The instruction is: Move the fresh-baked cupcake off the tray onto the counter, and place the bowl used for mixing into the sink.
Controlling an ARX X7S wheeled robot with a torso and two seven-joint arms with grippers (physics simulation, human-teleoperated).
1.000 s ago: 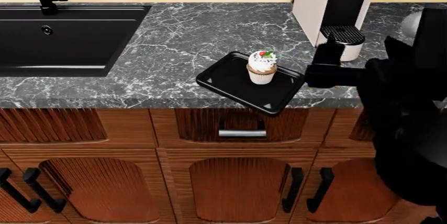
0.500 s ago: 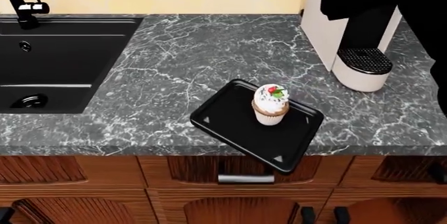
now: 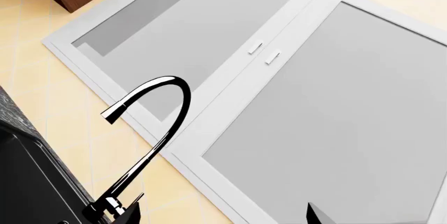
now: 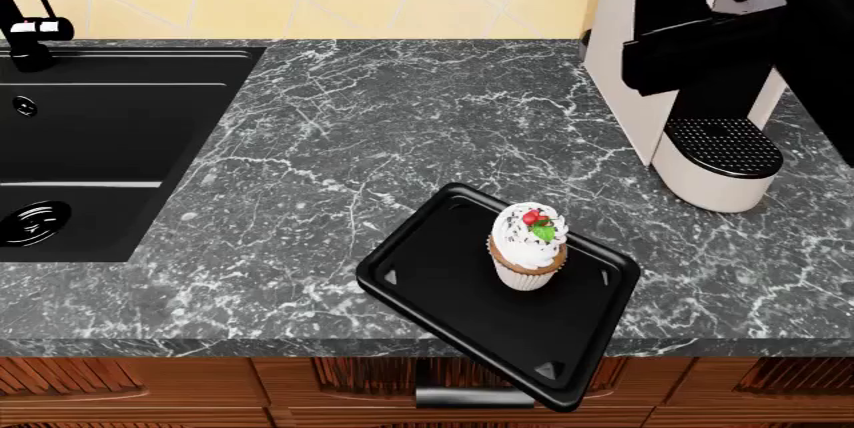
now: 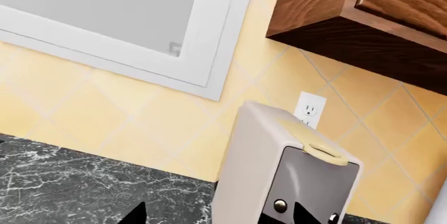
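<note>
Cupcake (image 4: 530,247) now nearer in head view, on tray (image 4: 441,278), below-left of right end effector (image 4: 694,43); grip state unclear; ungrasped.

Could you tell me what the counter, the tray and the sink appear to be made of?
The counter looks like polished dark marble or stone, judging by its white veining. The tray seems to be black plastic or coated metal, smooth with a faint sheen along its low rim. The sink has a matte black finish, perhaps composite or coated metal; its round drain looks metallic.
</note>
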